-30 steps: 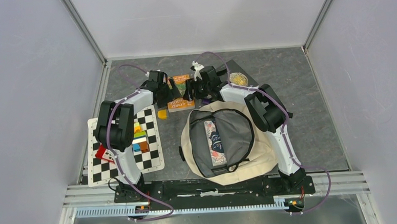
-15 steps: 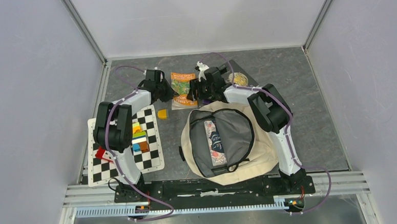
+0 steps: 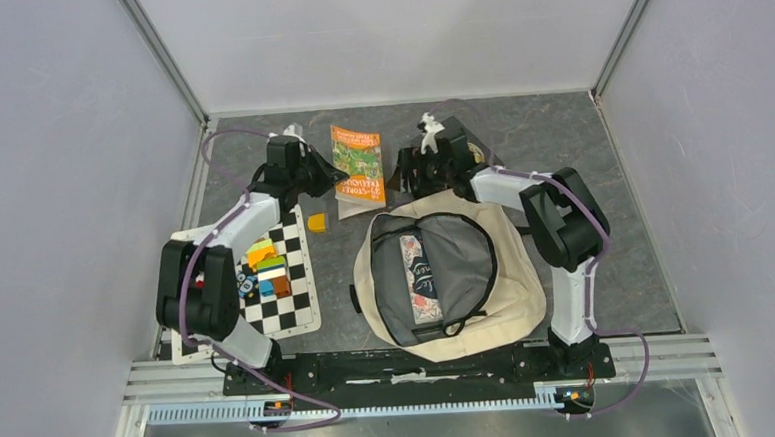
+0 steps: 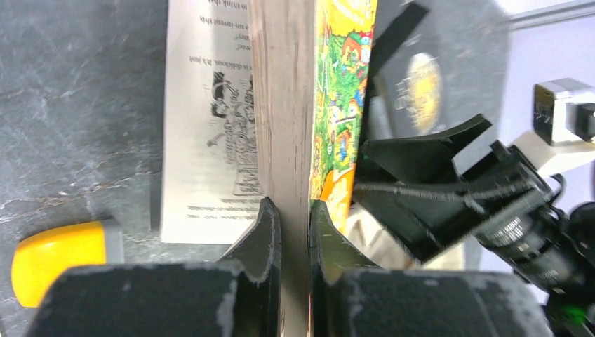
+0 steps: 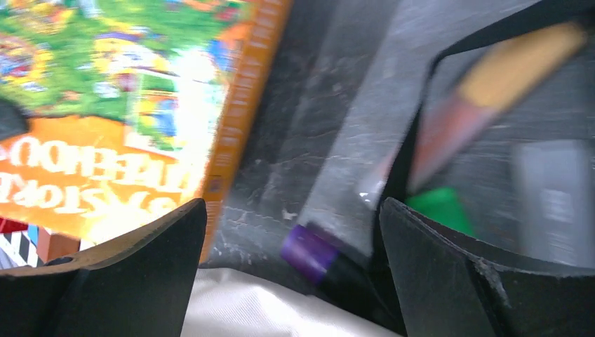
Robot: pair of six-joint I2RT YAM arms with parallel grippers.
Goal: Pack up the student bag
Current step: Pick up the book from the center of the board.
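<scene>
The book [image 3: 359, 163] in the left hand [image 4: 295, 209] has an orange and green cover. Beside that hand lies a yellow piece [image 4: 59, 260]. The bag [image 3: 513, 302] is cream with grey lining; the mat [image 3: 306, 305] is black-and-white checkered.

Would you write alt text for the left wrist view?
The left tool is shut on the edge of a book with a green-and-orange cover, one page fanned open at left. A yellow block lies on the grey table, lower left.
</scene>
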